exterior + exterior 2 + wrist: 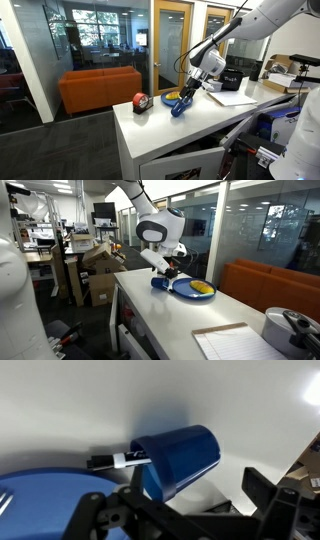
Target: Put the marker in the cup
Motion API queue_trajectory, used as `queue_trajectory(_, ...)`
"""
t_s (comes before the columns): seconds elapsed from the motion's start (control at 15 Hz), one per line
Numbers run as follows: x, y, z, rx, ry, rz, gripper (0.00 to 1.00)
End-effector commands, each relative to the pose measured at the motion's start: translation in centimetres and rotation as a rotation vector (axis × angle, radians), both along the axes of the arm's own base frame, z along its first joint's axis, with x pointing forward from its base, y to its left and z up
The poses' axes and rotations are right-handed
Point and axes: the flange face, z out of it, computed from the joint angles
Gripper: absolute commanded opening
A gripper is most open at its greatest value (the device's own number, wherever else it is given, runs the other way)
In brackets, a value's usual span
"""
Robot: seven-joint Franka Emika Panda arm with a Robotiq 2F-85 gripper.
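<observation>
Angling down toward table (150, 130) | gripper (188, 93) released, wide over tipped cup (180, 455) | marker (115, 458) at its mouth

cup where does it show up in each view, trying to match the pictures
Exterior view: the cup is mid-frame near the table's front edge, just in front of the blue plate.
Exterior view: the cup is mid-frame, at the left side of the blue plate.
Wrist view: the cup fills the centre, with the blue plate at lower left.
Shared landmark: the blue plate, right beside the cup in all three.
</observation>
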Motion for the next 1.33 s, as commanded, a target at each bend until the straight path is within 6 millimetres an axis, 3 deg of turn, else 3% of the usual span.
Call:
queue_trajectory(0.0,0.2,-0.7,-0.5,-0.031,-0.023,-0.026,1.0)
queue_trajectory(0.93,0.4,2.4,-3.0,0.012,0.035,0.029,1.0)
queue_trajectory(1.0,0.4,2.4,-3.2,0.015,0.041,0.029,0.75)
queue_trajectory(1.07,0.4,2.5,-3.2,0.014,0.045,0.03,0.72)
queue_trajectory(1.27,0.3,2.7,-3.4,0.01,0.054,0.029,0.52)
